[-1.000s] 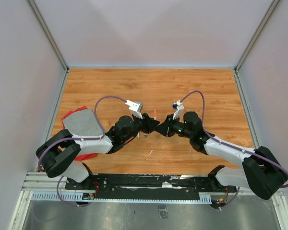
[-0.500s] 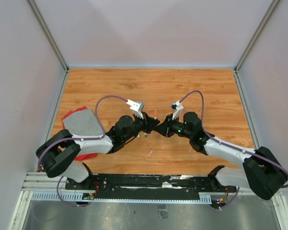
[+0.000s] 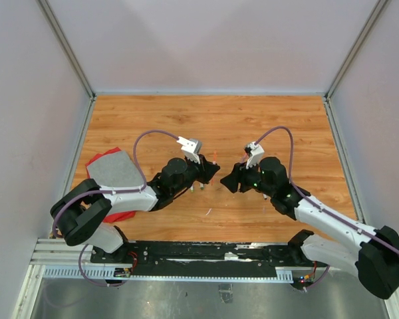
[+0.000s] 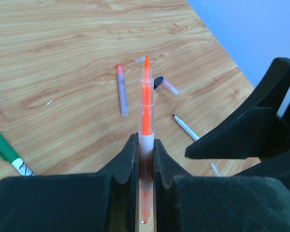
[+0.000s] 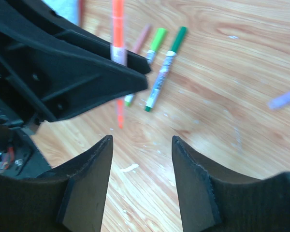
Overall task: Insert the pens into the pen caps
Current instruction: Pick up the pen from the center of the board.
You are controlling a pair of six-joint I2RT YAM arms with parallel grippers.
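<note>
Left pincer (image 4: pixel 146 141) holds orange pen (image 4: pixel 146 96) far from walls (image 3: pixel 206 46).

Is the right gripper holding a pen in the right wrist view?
No, the right gripper stands open, with only bare table showing between its jaws.

- No writing can be read anywhere.
- Green pen (image 4: pixel 7 154): black marks on its white band, too small to read.
- Dark green pen (image 5: pixel 164 70): printed barrel, blurred.
</note>
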